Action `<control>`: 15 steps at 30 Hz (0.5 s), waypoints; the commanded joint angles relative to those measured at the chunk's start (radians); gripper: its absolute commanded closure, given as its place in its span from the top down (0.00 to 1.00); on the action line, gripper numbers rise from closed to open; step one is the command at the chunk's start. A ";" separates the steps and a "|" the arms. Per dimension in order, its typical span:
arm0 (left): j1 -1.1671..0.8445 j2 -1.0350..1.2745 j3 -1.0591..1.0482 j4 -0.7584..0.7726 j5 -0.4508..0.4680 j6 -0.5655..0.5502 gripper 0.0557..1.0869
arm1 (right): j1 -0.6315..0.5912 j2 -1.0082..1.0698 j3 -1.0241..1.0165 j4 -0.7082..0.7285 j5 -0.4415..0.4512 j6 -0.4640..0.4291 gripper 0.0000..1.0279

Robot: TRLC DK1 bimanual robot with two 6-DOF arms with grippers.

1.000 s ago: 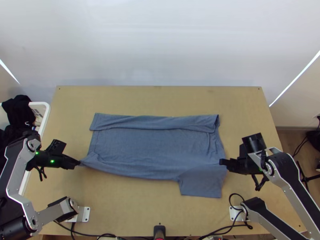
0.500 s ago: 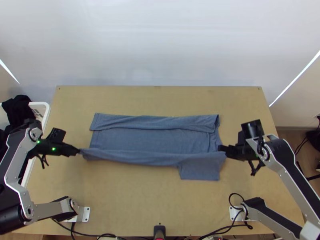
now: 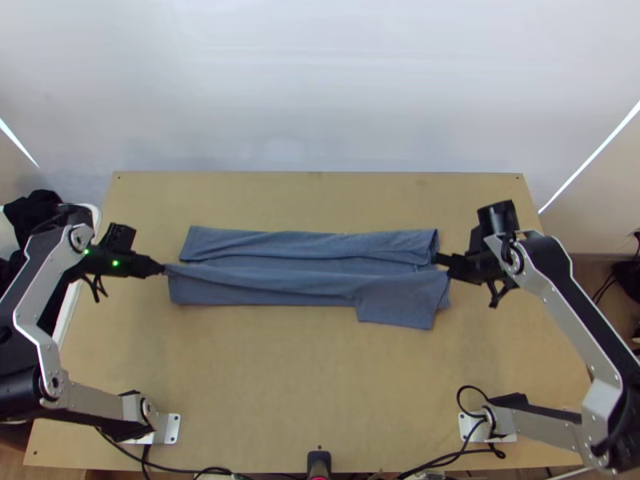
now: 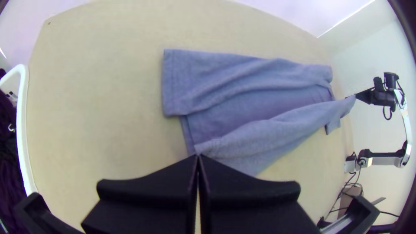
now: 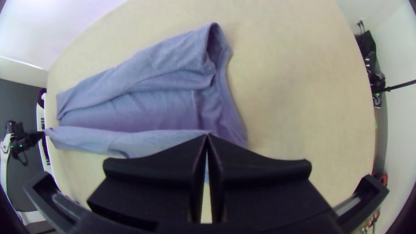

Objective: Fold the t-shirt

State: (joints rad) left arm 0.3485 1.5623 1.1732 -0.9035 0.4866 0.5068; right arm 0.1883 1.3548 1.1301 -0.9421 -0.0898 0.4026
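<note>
The blue t-shirt [image 3: 276,292] lies across the middle of the table, its far side folded inward as a long strip and its near side raised and drawn over toward that strip. At its left end my left gripper [image 3: 162,270] is shut on a corner of the near side; in the left wrist view the left gripper [image 4: 198,157] pinches that corner. My right gripper [image 3: 440,261] is shut on the near side's right end, above a sleeve that hangs down; the right wrist view shows the right gripper [image 5: 208,136] pinching the cloth.
A white basket [image 4: 22,130] with dark cloth stands at the table's left edge. Wooden tabletop [image 3: 264,384] shows in front of the shirt and behind it. Black cables run along the table's near edge between the arm bases.
Both grippers have moved up the picture, away from the near edge, carrying the shirt's near side over its middle. The hanging sleeve has moved along with it.
</note>
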 commanded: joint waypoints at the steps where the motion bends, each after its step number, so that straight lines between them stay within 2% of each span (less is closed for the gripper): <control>1: -0.045 0.073 0.100 0.035 0.000 -0.053 0.04 | -0.020 0.107 0.074 0.035 0.007 -0.008 0.03; 15: -0.137 0.219 0.267 0.081 -0.017 -0.137 0.04 | -0.047 0.314 0.191 0.135 0.036 -0.004 0.03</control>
State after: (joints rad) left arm 0.2523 1.7100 1.3544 -0.8364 0.4774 0.4057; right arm 0.1566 1.5673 1.2549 -0.8490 -0.0666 0.3950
